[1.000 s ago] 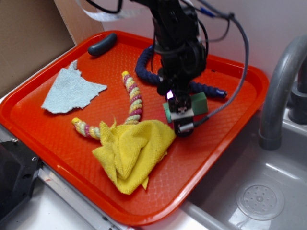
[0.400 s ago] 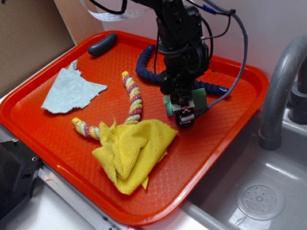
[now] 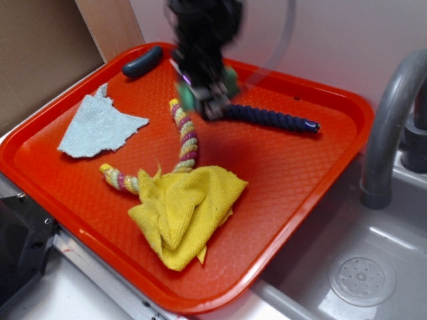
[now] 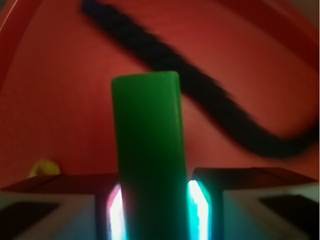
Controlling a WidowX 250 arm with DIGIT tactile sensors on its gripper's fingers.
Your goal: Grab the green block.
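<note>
Green block [image 4: 146, 150], that small matte brick, is clamped in your black gripper [image 3: 205, 100] and has risen a little above the orange plastic tray [image 3: 320, 173] — grab's looking done.

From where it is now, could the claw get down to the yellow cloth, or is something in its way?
Probably not as things stand: the claw is shut on the green block, so its jaws are full. Otherwise the yellow cloth lies uncovered on the tray.
</note>
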